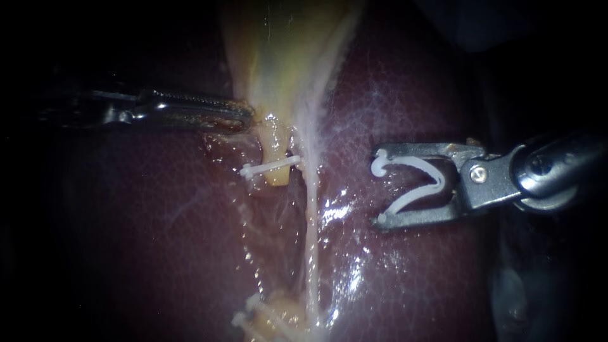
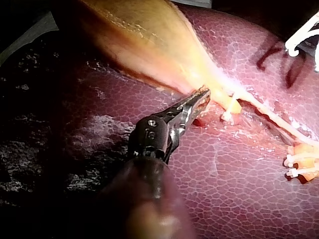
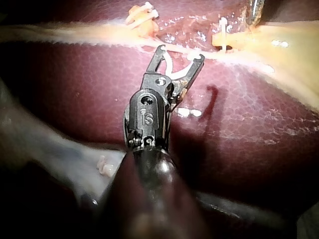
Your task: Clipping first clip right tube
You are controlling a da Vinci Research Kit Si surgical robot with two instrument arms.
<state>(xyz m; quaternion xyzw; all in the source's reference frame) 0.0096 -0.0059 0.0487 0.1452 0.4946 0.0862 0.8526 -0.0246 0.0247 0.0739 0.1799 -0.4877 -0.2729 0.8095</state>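
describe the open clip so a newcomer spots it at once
Start at the dark red liver, then follow the slender metal right instrument in from the right. The open white plastic clip sits in its pincer as a sideways V; the other white clips lie clamped flat across yellowish stumps.

My right instrument [image 1: 380, 188] is bright polished metal, its clip [image 1: 438, 183] matt white plastic; the liver [image 1: 392, 266] gleams wet and smooth.

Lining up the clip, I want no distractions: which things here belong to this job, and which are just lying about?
In the job: right instrument, loaded clip in its jaws, right tube, left instrument holding the gallbladder.
Lying about: clipped stump, lower clips, liver.
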